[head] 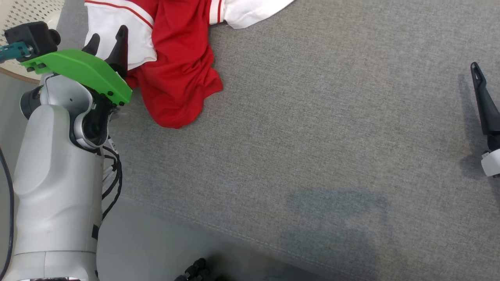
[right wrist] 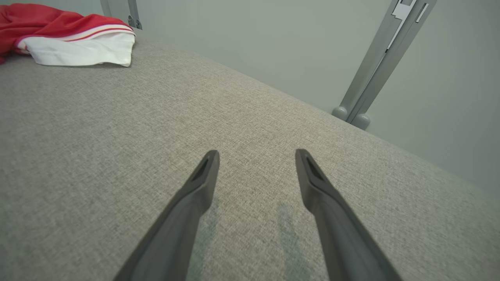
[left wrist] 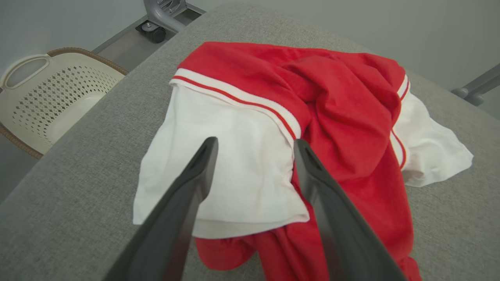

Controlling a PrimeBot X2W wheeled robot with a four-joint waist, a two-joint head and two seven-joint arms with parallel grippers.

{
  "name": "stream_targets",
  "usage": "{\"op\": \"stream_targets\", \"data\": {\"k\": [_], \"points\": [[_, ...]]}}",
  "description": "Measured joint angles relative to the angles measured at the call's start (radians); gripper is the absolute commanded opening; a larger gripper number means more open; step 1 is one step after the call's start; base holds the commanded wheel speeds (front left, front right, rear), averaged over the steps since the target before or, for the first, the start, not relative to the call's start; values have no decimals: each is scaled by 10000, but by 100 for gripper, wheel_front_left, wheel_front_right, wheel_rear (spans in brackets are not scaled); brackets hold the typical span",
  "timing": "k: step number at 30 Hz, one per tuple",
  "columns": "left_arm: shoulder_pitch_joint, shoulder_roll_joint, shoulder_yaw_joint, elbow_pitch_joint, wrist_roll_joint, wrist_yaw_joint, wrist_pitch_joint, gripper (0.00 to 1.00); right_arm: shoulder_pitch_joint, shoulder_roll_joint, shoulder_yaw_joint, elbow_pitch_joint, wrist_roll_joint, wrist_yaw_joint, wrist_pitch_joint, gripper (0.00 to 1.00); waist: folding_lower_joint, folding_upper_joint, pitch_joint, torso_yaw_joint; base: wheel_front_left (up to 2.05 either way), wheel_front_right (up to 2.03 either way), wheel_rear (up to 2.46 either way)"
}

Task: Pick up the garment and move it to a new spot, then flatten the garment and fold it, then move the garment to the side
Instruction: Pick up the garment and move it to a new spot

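left wrist view: left claw, released wide, hovers at crumpled red-and-white fabric garment; white sleeve between its fingers, best pinched deep before lifting.

Garment: soft matt cloth, ribbed trim. Table cover: grey woven fabric, coarse. Basket: perforated smooth plastic. Left gripper fingers: matt dark plastic.

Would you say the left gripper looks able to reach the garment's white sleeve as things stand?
Probably yes: the left gripper is open and pointed straight at the white sleeve, with nothing lying between them.
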Motion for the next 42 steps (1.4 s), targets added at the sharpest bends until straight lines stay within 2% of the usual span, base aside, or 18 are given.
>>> {"op": "stream_targets", "data": {"k": [16,17,18,19,32,42], "points": [[-540,-67,38,1358,-23,-4,-443,100,83,-337,-439,-686,0,-15,328,100,1,0,645,-421,0,0,0],[-586,-88,31,1465,-71,-13,-445,89,134,-372,-500,-702,-2,-31,328,100,0,0,661,-434,0,0,0],[-628,-111,27,1553,-92,-46,-454,42,209,-412,-550,-727,-2,-98,332,100,0,0,672,-441,0,0,0],[-654,-128,27,1601,-96,-52,-495,0,245,-431,-587,-732,0,-102,364,100,0,1,680,-446,0,0,0],[-888,-249,-25,2441,-301,-481,-1034,0,443,-163,-656,-725,2,-176,303,100,0,0,301,-444,0,0,0],[-904,-299,-454,2552,-619,-755,-1534,0,689,219,-431,-399,82,-180,-4,100,0,0,-361,-390,0,0,0]]}}
